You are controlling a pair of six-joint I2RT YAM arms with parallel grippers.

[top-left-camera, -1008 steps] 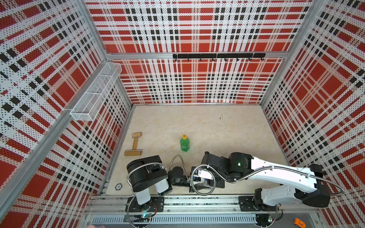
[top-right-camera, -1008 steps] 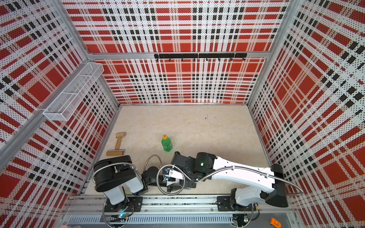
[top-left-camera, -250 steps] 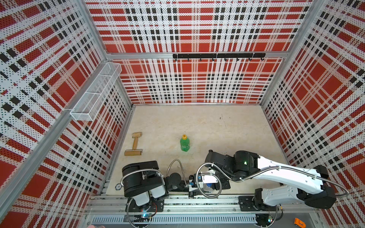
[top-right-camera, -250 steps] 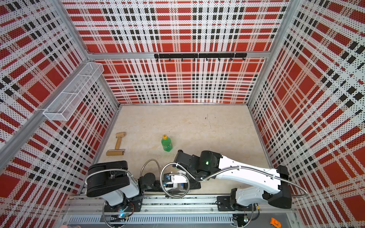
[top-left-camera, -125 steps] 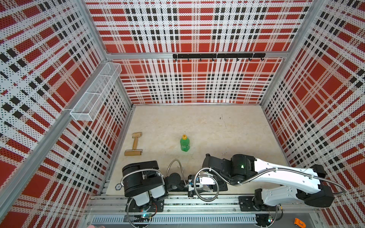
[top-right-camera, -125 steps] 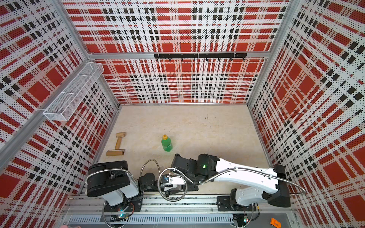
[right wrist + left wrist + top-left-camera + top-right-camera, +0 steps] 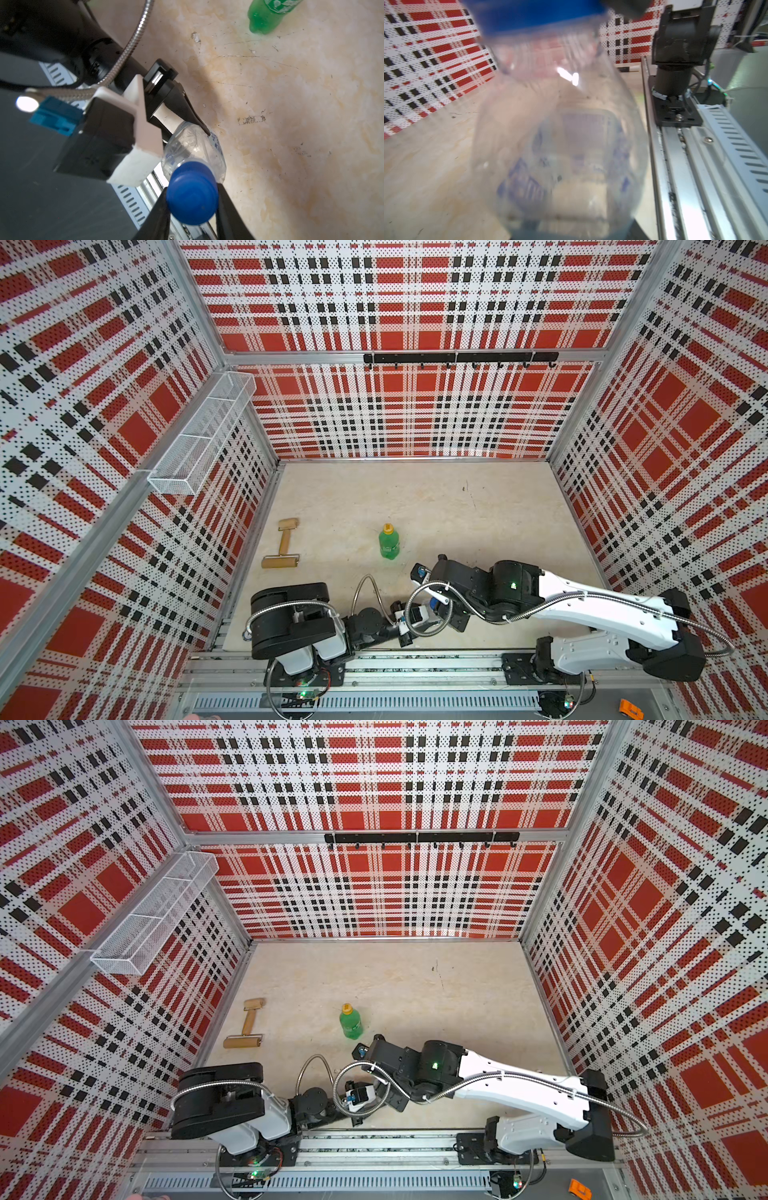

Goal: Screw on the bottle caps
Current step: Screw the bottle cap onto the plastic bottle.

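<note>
Fingers (image 7: 228, 212) of R gripper (image 7: 192, 187) pinch blue cap (image 7: 192, 199) from 2 sides, narrow gap, cap filling it. Cap sits on neck of clear bottle (image 7: 193, 145); how far it's threaded on, can't tell. L gripper (image 7: 190, 133) clamps the bottle's lower body, jaws partly open, bottle tilted w/ neck toward R gripper, over table (image 7: 291, 124) close to front rail (image 7: 415, 659). L wrist view: bottle blurred, fills most of frame, blue cap at its far end. Green bottle (image 7: 389, 543) stands upright mid-table in both top views, yellow-orange cap (image 7: 387, 528) on it, apart from both grippers. Wooden roller (image 7: 284, 545) lies near L wall.
</note>
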